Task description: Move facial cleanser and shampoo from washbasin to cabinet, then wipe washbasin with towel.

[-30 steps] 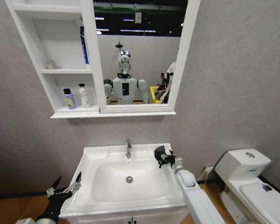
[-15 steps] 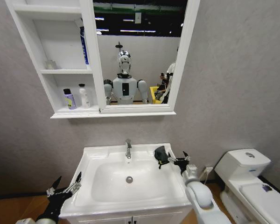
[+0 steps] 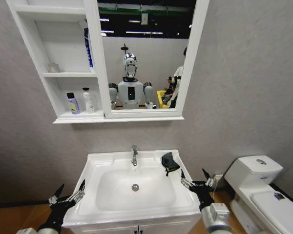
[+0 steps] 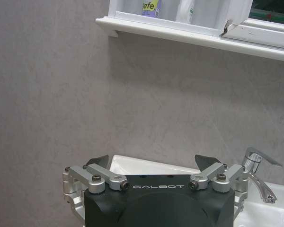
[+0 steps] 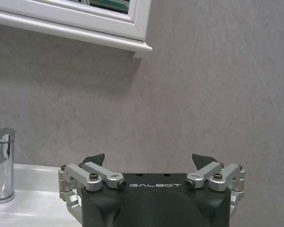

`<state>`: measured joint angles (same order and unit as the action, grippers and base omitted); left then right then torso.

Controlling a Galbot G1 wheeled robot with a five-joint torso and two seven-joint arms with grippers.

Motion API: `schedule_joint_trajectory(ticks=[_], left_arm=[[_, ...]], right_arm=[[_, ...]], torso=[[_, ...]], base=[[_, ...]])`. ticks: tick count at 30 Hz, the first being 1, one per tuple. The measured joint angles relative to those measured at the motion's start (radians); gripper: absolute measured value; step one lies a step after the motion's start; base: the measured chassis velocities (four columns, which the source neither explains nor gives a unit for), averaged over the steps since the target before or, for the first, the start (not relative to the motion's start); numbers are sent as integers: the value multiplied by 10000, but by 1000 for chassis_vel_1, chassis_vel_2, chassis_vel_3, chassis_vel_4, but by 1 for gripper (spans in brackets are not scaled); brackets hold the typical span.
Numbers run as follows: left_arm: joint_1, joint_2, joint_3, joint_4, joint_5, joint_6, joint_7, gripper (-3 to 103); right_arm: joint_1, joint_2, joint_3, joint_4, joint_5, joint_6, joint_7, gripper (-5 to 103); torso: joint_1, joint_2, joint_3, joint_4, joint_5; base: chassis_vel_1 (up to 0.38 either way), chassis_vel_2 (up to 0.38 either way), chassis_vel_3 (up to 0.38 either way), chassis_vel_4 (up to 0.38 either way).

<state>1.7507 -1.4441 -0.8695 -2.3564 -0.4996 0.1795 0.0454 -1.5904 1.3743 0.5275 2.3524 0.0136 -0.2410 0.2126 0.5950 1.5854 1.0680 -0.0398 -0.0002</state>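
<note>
Both grippers (left (image 3: 68, 192), right (image 3: 199, 179)) gape beside the washbasin (image 3: 107, 163); towel (image 3: 169, 162) near tap (image 3: 134, 155).

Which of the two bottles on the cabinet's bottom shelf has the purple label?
The left bottle, farther from the mirror; the white bottle beside it has no purple.

A white toilet (image 3: 256, 176) sits at the lower right of my head view, lid shut, against the grey wall (image 3: 239, 83). A strip of brown wooden floor (image 3: 17, 218) shows at the lower left corner
</note>
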Motion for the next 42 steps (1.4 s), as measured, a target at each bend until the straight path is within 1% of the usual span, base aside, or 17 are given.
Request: schedule_joint_trajectory(ticks=[17, 20, 21, 23, 24, 25, 27, 28, 30, 32, 33, 35, 37, 38, 40, 41, 42], left_arm=[[-1, 0, 1, -1, 0, -2, 2, 100], [-1, 0, 0, 0, 0, -2, 0, 100], [0, 0, -1, -1, 0, -3, 1, 100], [0, 0, 2, -1, 0, -2, 2, 100], [-1, 0, 0, -1, 0, -3, 2, 100], [0, 1, 0, 0, 0, -3, 1, 100], [0, -1, 0, -1, 0, -3, 0, 100], [0, -1, 0, -1, 0, -3, 0, 100], [0, 0, -1, 0, 0, -3, -1, 100], [0, 0, 0, -4, 0, -3, 0, 100], [0, 0, 0, -4, 0, -3, 0, 100], [0, 1, 0, -1, 0, -2, 0, 100], [0, 0, 0, -1, 0, -3, 0, 100], [0, 0, -1, -4, 0, -3, 0, 100], [0, 0, -1, -2, 0, -3, 0, 100], [-1, 0, 0, 0, 0, -2, 0, 100], [0, 0, 0, -2, 1, -2, 0, 100]], right_arm=[[202, -62, -189, -129, 58, 46, -18, 100], [195, -82, -205, -80, 64, 46, -38, 100], [191, -106, -217, -66, 65, 45, -47, 100], [188, -129, -228, -60, 64, 40, -50, 100], [186, -141, -247, -39, 63, 27, -53, 100], [184, -151, -264, -15, 59, 10, -57, 100], [192, -170, -308, -4, 52, -43, -61, 100], [192, -170, -308, -4, 52, -43, -61, 100], [197, -176, -351, -2, 40, -74, -64, 100], [203, -179, -385, -4, 22, -88, -71, 100], [203, -179, -385, -4, 22, -88, -71, 100], [179, -174, -424, -17, -24, -89, -79, 100], [163, -161, -446, -38, -52, -87, -93, 100], [139, -156, -447, -62, -78, -68, -149, 100], [116, -147, -448, -77, -87, -36, -233, 100], [50, -142, -407, -76, -106, 13, -435, 100], [-35, -143, -355, -52, -121, 5, -705, 100]], torso=[[-4, 0, 0, -4, 8], [-7, 2, -2, -1, -7], [-6, 1, -1, 0, 7], [-2, -1, 1, -3, 10], [-5, 0, 0, -5, 6], [-7, 2, -2, -3, -14], [-4, 1, 0, 0, 14], [-4, 1, 0, 0, 14], [-7, 2, -2, -3, -15], [-5, 1, 0, 2, 18], [-5, 1, 0, 2, 18], [-5, 2, -2, -6, -13], [-6, 1, -1, -4, -2], [-3, 0, 0, 0, 16], [-4, 0, -1, 1, 2], [-6, 1, -2, -6, -11], [-2, -1, 1, 0, 14]], base=[[177, -235, -172, 233], [305, -374, -281, 371], [345, -384, -319, 349], [363, -384, -319, 390], [363, -440, -335, 390], [314, -440, -322, 416], [343, -410, -341, 399], [371, -427, -360, 383], [339, -419, -344, 382], [325, -383, -331, 391], [353, -356, -331, 391], [322, -379, -291, 384], [343, -381, -312, 381], [343, -379, -305, 350], [281, -379, -305, 349], [281, -384, -293, 349], [336, -312, -351, 386]])
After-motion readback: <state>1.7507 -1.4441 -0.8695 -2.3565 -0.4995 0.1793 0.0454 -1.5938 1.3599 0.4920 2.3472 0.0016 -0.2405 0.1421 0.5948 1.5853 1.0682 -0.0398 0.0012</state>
